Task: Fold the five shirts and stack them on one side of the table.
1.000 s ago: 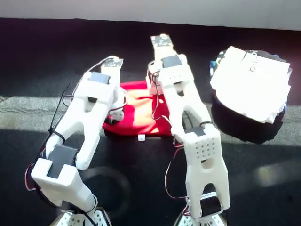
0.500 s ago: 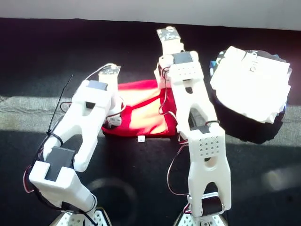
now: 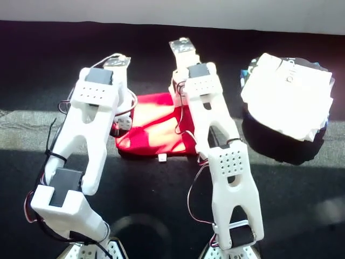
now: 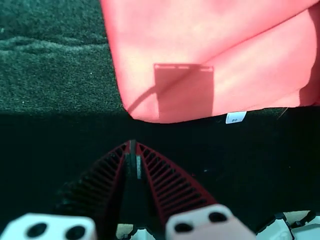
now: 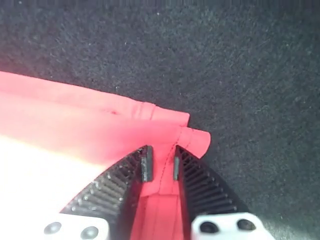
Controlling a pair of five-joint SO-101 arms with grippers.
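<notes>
My right claw point(image 5: 160, 167) is opening around a corner of the red shirt point(image 5: 75, 125); my left claw point(image 4: 134, 155) (clenched, empty) hovers just short of its edge.

A dark, felt-like cloth point(image 3: 291, 216) covers the table, its nap plain to see just beyond the right gripper point(image 5: 160, 161). Sun falls across it in a broad pale band point(image 3: 21, 127), which lies ahead of the left gripper point(image 4: 132, 147), while the cloth right under its tips is in deep shade. Well beyond both, a light grey strip point(image 3: 108, 9) closes the far edge; wall or floor, I cannot tell.
</notes>
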